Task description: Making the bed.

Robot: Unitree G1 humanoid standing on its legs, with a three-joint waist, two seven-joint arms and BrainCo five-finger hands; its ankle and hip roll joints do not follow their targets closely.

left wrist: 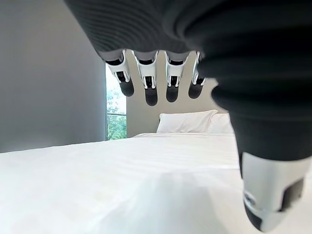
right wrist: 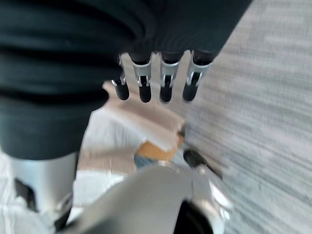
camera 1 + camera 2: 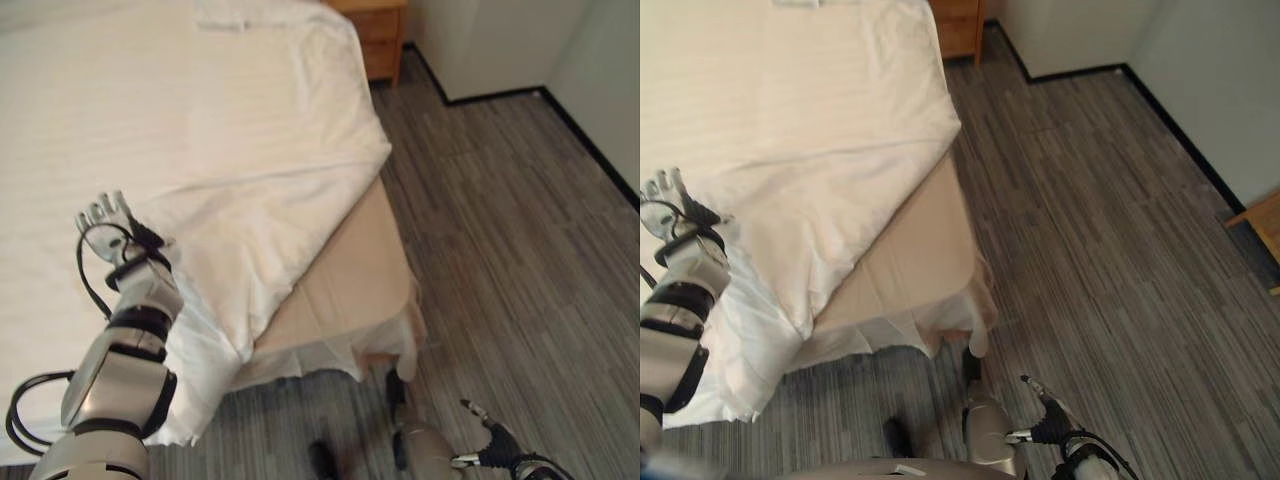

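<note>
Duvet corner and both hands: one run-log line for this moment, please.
duvet: corner folded back, mattress bare | left hand: open above duvet, holding nothing | right hand: open, low over floor

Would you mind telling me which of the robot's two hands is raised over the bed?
The left hand, fingers straight and holding nothing, is over the white duvet; the right hand hangs low above the floor.

- Bedroom: a bed point(image 3: 200, 110) with white duvet point(image 3: 250, 200) and pillows point(image 1: 187, 122).
- Wooden nightstand point(image 3: 375, 35), grey plank floor point(image 3: 520, 250), window point(image 1: 116, 114).
</note>
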